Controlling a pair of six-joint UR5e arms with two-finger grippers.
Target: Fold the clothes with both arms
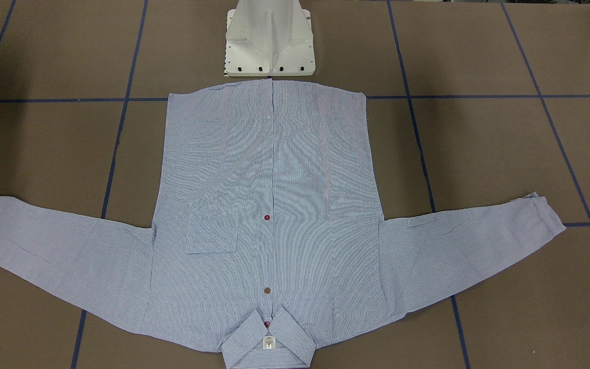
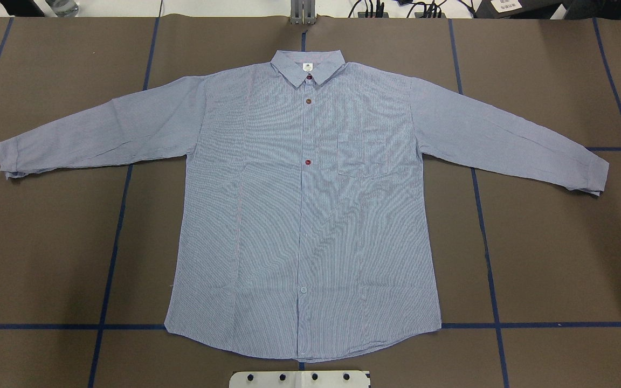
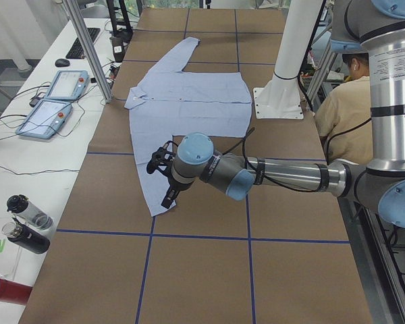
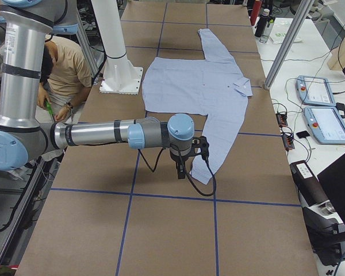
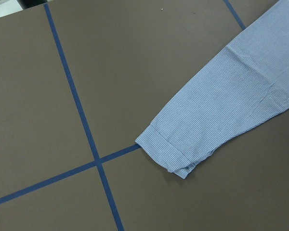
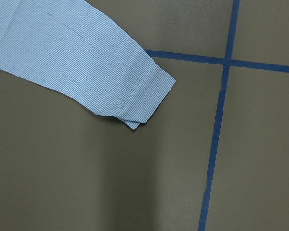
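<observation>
A light blue, finely white-striped long-sleeved button-up shirt point(image 2: 299, 226) lies flat and face up in the middle of the brown-covered table point(image 2: 558, 242), both sleeves spread wide. Inside its collar point(image 2: 326, 67), at the far edge, sits a small white neck label point(image 2: 306, 67). The label's print is too small to read. Dark red round buttons point(image 2: 308, 161) run down the closed front. The flat chest pocket point(image 2: 361, 156) sits right of them, and what it holds cannot be told.

The hem lies just beside the white metal pedestal base point(image 1: 269, 46) at the near edge. The left sleeve's cuff point(image 5: 168, 154) lies just beside a crossing of the blue tape lines point(image 2: 558, 325), and the right sleeve's cuff point(image 6: 144, 98) lies just beside another. Bare brown surface stretches beyond both cuffs and along both sides of the shirt.

The grey metal left arm point(image 3: 283, 174) reaches out over the left sleeve end, with the black left gripper point(image 3: 169, 198) pointing down above it. The grey metal right arm point(image 4: 98, 135) and the black right gripper point(image 4: 180, 171) hang likewise over the right sleeve end. Whether either pair of fingers is apart or together cannot be told.
</observation>
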